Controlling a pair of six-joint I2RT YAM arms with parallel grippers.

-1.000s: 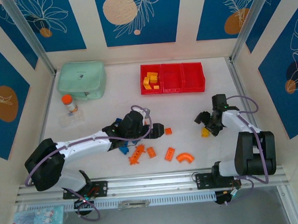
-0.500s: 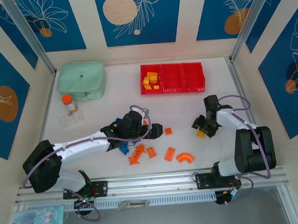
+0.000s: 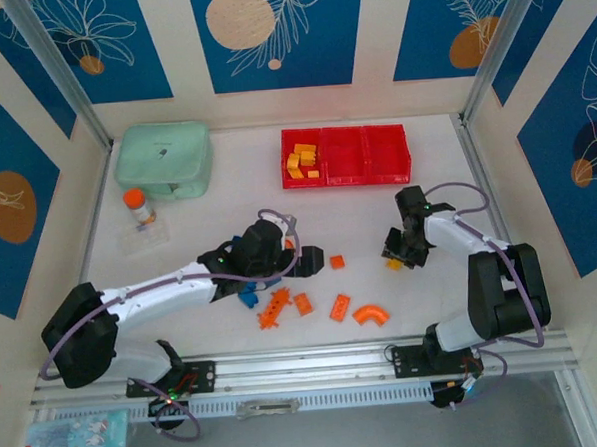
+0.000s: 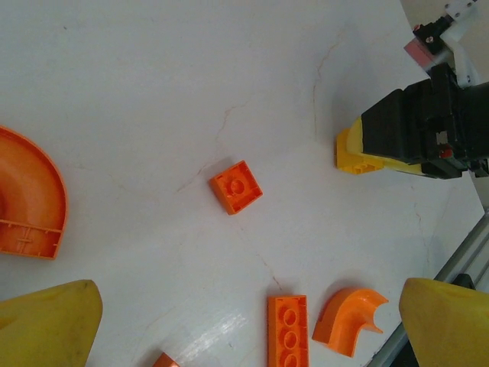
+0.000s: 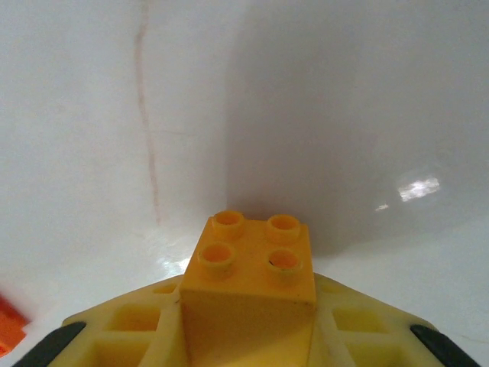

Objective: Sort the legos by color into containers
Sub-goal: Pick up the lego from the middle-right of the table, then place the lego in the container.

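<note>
the right claw (image 3: 398,256) sits low on the table at the right side. its jaws are set narrow on a small yellow brick (image 5: 248,279), with the pads against both its sides as far as i can see. the brick is square with four studs on top, so it has no long axis to mind. the row of three red bins (image 3: 387,180) lies beyond the claw and off to its left, at the far side of the table. the yellow pieces (image 3: 300,161) are in the left-hand bin. the left claw (image 3: 312,260) hangs wide apart near the orange pieces (image 3: 303,304), holding nothing. i can read no writing or brand; a mark on the green case (image 3: 163,160) is too small.
</note>
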